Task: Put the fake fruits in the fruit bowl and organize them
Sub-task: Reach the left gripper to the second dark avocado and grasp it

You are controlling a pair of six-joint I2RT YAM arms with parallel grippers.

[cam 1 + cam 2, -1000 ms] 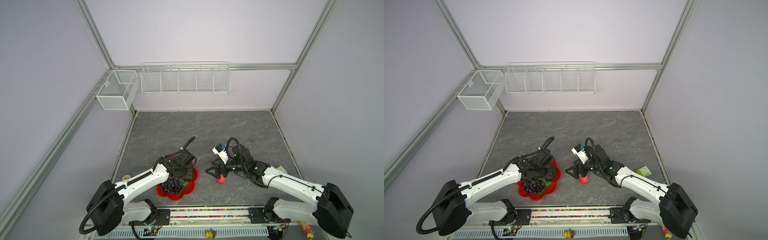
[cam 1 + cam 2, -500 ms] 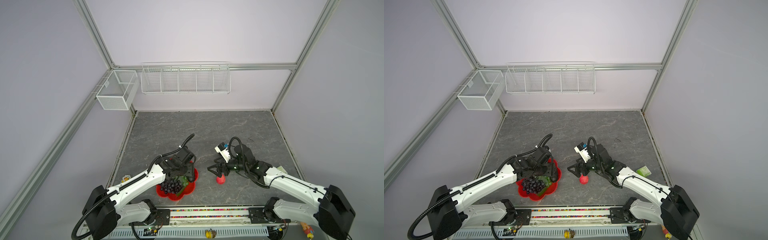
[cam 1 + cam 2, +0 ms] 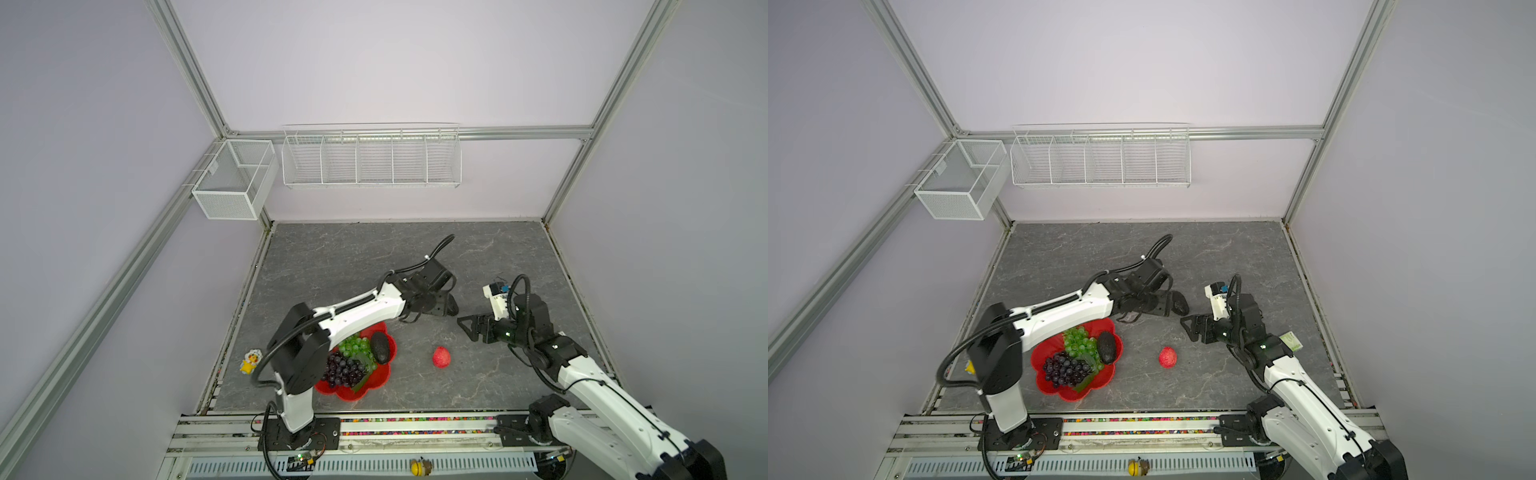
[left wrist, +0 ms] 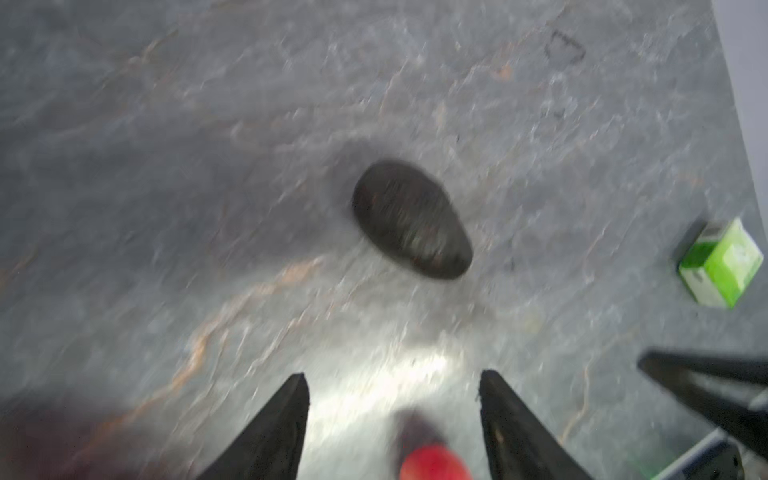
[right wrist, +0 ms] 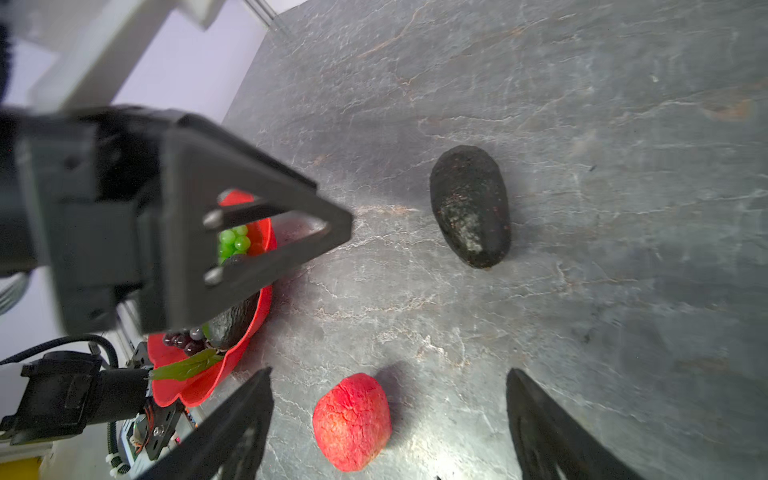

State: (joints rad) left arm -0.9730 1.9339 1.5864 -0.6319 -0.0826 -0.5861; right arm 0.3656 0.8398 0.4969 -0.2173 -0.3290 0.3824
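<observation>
The fruit bowl (image 3: 380, 381) (image 3: 1047, 353), red and flower-shaped, sits near the front left and holds green grapes (image 3: 354, 346), purple grapes (image 3: 343, 371) and one avocado (image 3: 380, 347). A second avocado (image 3: 1180, 303) (image 4: 411, 220) (image 5: 471, 212) lies on the grey table, just ahead of my left gripper (image 3: 1169, 308) (image 4: 392, 380), which is open and empty. A small red fruit (image 3: 441, 357) (image 5: 353, 422) lies on the table to the right of the bowl. My right gripper (image 3: 465, 327) (image 5: 390, 374) hovers behind it, open wide and holding nothing.
A small green box (image 3: 1292, 341) (image 4: 723, 266) lies by the right wall. A yellow toy figure (image 3: 249, 362) sits left of the bowl, near the table's edge. Two white wire baskets (image 3: 372, 156) (image 3: 235, 178) hang on the walls, one on the back and one on the left.
My left arm has swung away from the bowl toward the loose avocado, its jaws opening wider. My right gripper has drawn back from the red fruit, which stays on the table.
</observation>
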